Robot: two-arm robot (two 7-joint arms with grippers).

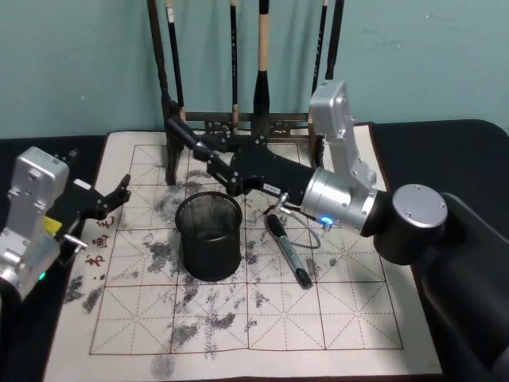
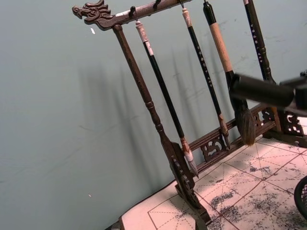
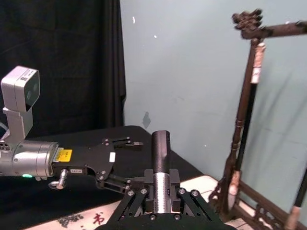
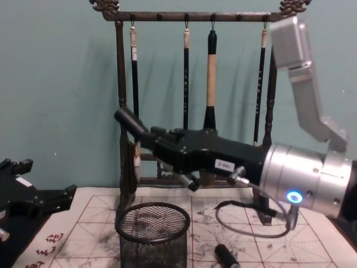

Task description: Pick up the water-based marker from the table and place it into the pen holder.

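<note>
Marker (image 4: 129, 120) in right pincer (image 4: 158, 146) — above holder (image 4: 153, 237)

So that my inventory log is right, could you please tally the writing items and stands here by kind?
Markers: 2 (held marker in the right hand; loose marker lying on the mat)
Hanging brushes: 4
Pen holder: 1
Brush rack: 1
Total: 8
</note>
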